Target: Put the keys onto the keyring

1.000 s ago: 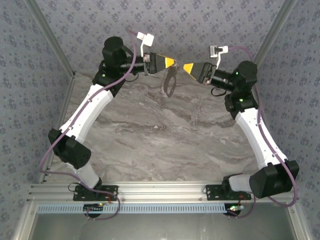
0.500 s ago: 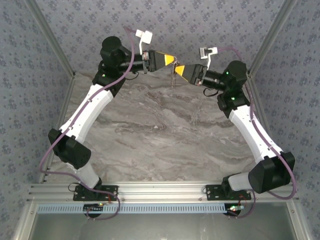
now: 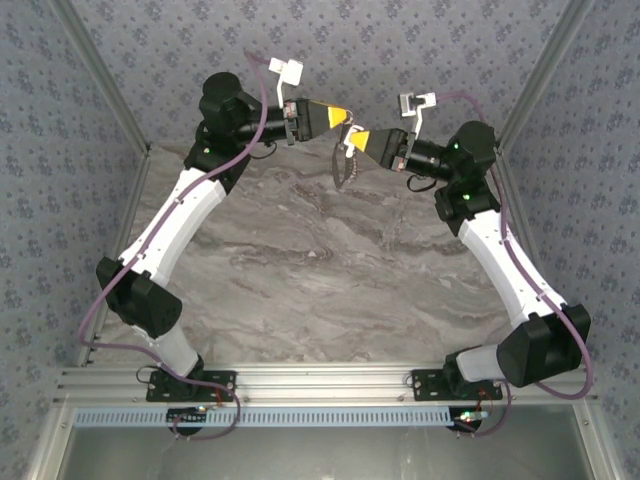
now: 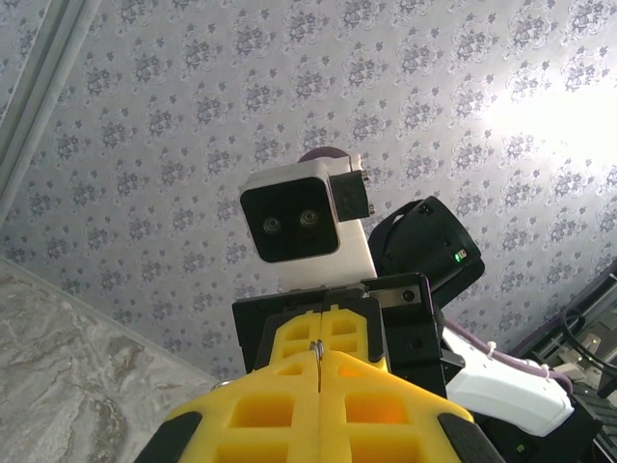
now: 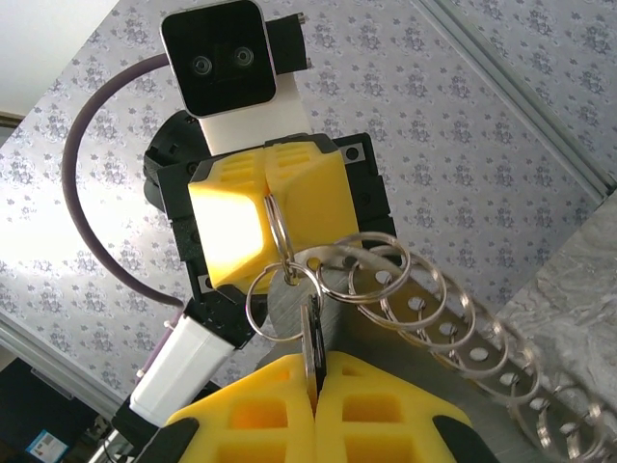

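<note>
Left gripper (image 3: pixel 342 116) and right gripper (image 3: pixel 354 140) stand nearly tip to tip above the far edge of the marble table (image 3: pixel 330 280). The keyring (image 3: pixel 342 166) hangs between them, clear of the table. The right wrist view adds detail: the left gripper is clenched on one ring of a chain of linked rings. The right gripper is pressed tight on the dark key (image 5: pixel 310 336), whose upper end sits among the rings. The left wrist view gives just a thin wire edge in the closed seam.

Top cam overhead, rear; L wrist cam (image 5: pixel 227 63) faces R wrist cam (image 4: pixel 299 222) closely.
</note>
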`<act>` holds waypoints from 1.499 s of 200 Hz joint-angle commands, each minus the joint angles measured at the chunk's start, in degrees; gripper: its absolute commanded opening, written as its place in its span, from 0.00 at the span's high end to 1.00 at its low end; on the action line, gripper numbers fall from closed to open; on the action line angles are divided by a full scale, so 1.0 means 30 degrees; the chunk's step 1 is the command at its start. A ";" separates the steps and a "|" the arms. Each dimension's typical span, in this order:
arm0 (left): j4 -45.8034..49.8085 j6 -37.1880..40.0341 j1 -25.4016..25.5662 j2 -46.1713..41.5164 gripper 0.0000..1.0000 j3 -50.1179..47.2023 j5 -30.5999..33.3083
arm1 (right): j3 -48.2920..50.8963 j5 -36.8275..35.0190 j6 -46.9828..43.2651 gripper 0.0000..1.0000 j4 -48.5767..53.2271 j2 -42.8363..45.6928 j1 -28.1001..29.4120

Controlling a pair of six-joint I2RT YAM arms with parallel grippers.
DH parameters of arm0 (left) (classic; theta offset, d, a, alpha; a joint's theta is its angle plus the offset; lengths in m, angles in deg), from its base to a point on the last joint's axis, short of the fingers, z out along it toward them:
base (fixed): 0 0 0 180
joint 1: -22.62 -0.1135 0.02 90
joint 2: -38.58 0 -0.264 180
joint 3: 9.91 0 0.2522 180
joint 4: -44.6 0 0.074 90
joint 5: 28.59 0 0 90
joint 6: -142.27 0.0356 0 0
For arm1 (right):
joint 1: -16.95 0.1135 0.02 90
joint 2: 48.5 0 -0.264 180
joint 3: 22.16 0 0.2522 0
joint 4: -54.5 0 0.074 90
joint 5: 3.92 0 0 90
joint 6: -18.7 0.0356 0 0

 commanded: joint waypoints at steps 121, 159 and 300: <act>-0.2874 -0.0202 -0.0162 -0.1482 1.00 -0.1189 0.1641 | -0.1104 -0.1513 -0.1441 1.00 0.1787 -0.0802 0.2750; -0.3731 -0.0470 -0.0152 -0.1750 1.00 -0.1818 0.2334 | -0.0808 -0.1516 -0.1471 0.93 0.2434 -0.0492 0.2334; -0.6077 -0.2019 -0.0131 -0.0596 1.00 -0.0592 0.1743 | -0.2423 -0.3556 -0.0447 0.50 0.1850 0.0808 -0.1950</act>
